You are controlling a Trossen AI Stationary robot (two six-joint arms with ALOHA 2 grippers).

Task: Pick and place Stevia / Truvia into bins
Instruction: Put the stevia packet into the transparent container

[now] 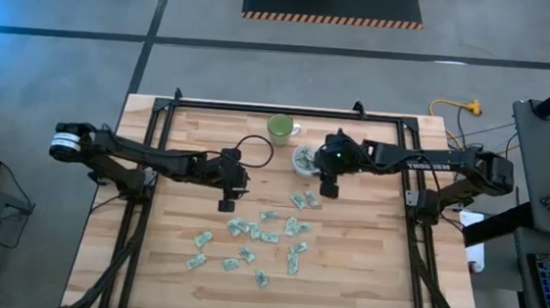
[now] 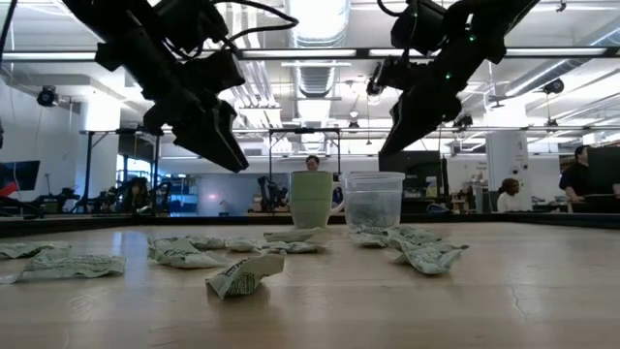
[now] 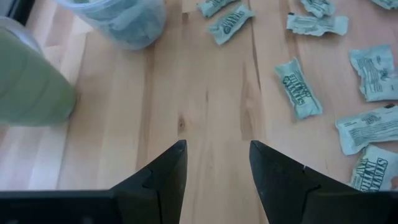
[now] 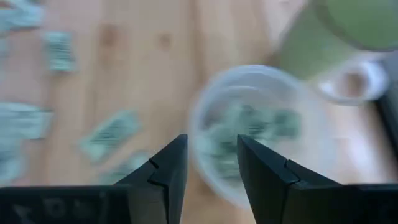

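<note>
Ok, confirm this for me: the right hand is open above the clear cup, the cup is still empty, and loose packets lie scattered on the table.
Not quite. The clear cup is not empty: it already holds several packets, as the right wrist view shows. The rest stands: the right hand is open above the cup, and loose packets lie scattered on the table.

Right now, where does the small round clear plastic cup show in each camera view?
High view: clear plastic cup, centre, beside the green mug.
Low view: cup, middle, right of the mug.
Left wrist view: cup, top edge.
Right wrist view: cup, ahead of the fingers.
Shared landmark: green mug.
</note>
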